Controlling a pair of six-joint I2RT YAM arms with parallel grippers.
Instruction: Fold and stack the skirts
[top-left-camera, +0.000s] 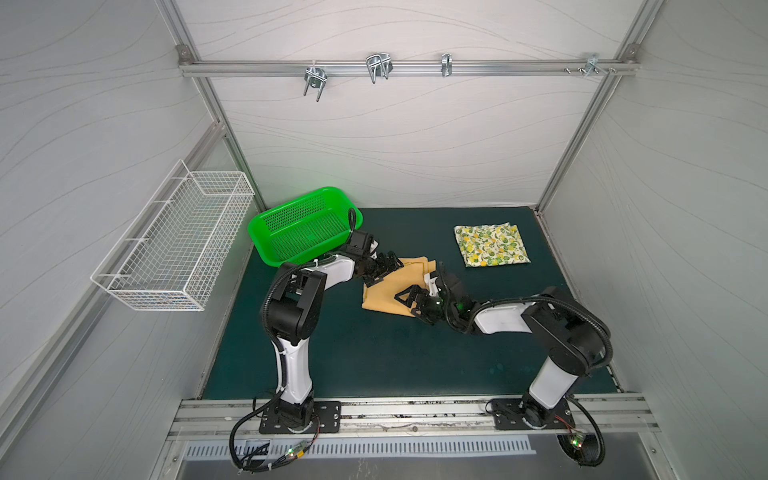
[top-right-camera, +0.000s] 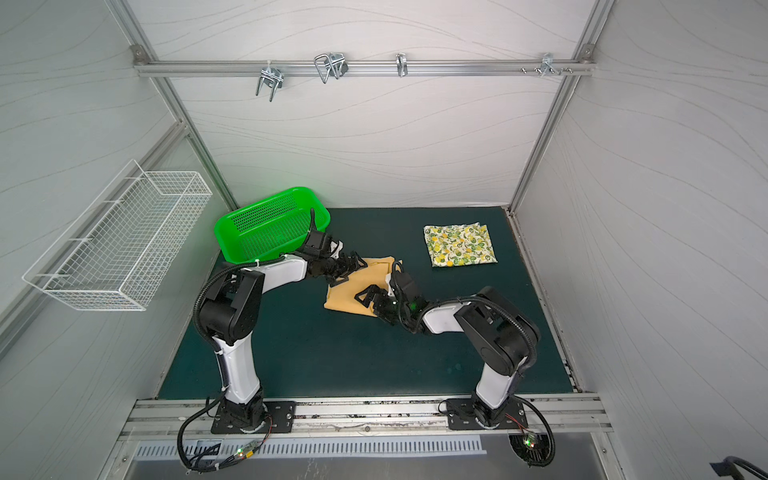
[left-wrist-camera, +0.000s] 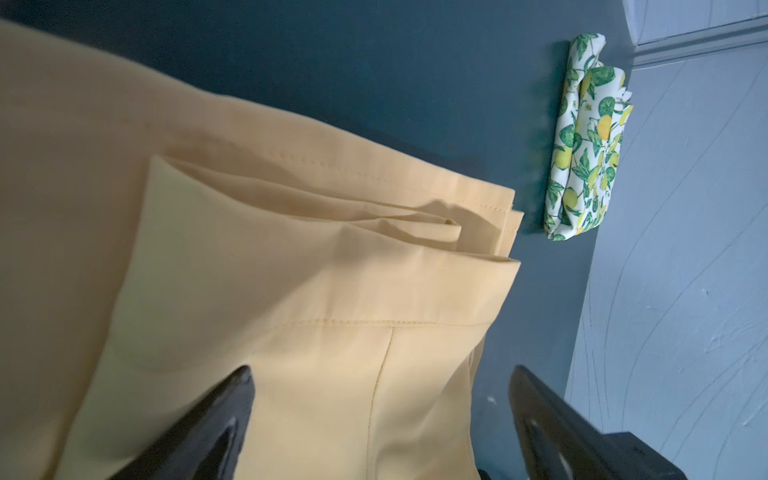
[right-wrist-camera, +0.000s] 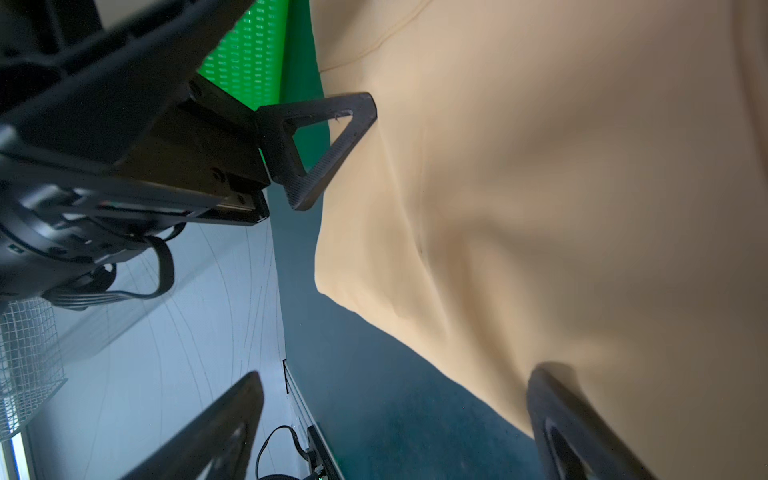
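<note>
The mustard yellow skirt lies partly folded in the middle of the mat, its layered hems plain in the left wrist view. My left gripper is open low over its far left edge, one finger above the cloth and one above the mat. My right gripper is open at the near right edge, one finger touching the cloth. The lemon-print skirt lies folded at the back right, apart from both grippers.
A green plastic basket stands at the back left of the dark green mat, just behind my left arm. A white wire basket hangs on the left wall. Metal hooks hang on a rail at the back.
</note>
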